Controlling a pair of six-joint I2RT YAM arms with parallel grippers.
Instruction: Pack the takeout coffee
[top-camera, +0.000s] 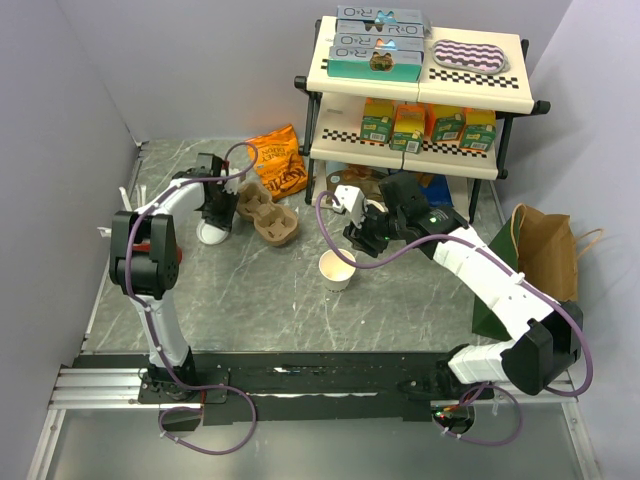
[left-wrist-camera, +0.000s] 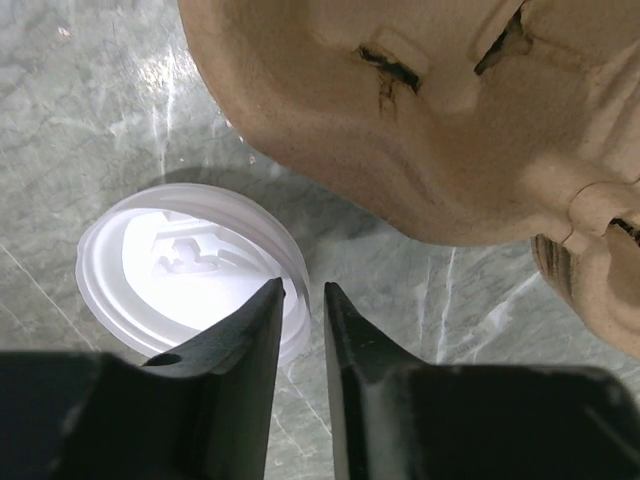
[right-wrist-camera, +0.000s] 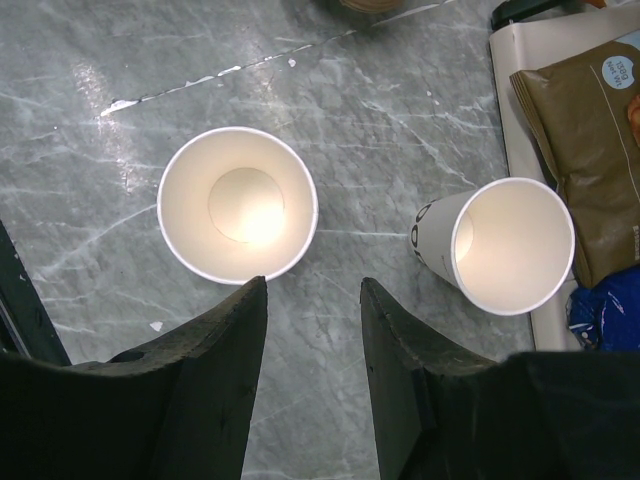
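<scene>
**On the bench, left of centre: tool at the lid**

On the bench (right-wrist-camera: 100, 120) beside the brown cup carrier (left-wrist-camera: 420, 120), the white sip lid (left-wrist-camera: 180, 260) lay flat. The left tool (left-wrist-camera: 300, 290) was down at its near-right rim. Its jaws stood narrowly apart with the rim at the gap (could not tell whether they pinched it). Taking the lid by its edge made sense, since a flat disc offers nothing else to hold.

The right tool (right-wrist-camera: 312, 285) hung open and empty above two cream cups. One cup (right-wrist-camera: 238, 205) stood upright and lidless mid-bench, just ahead of the jaws. I took it for the takeout coffee, well apart from the lid. The other cup (right-wrist-camera: 512, 245) stood upright near the shelf foot. The right tool likely waited to steady the mid-bench cup for capping. The carrier pockets were unfilled, so packing had barely begun.
</scene>
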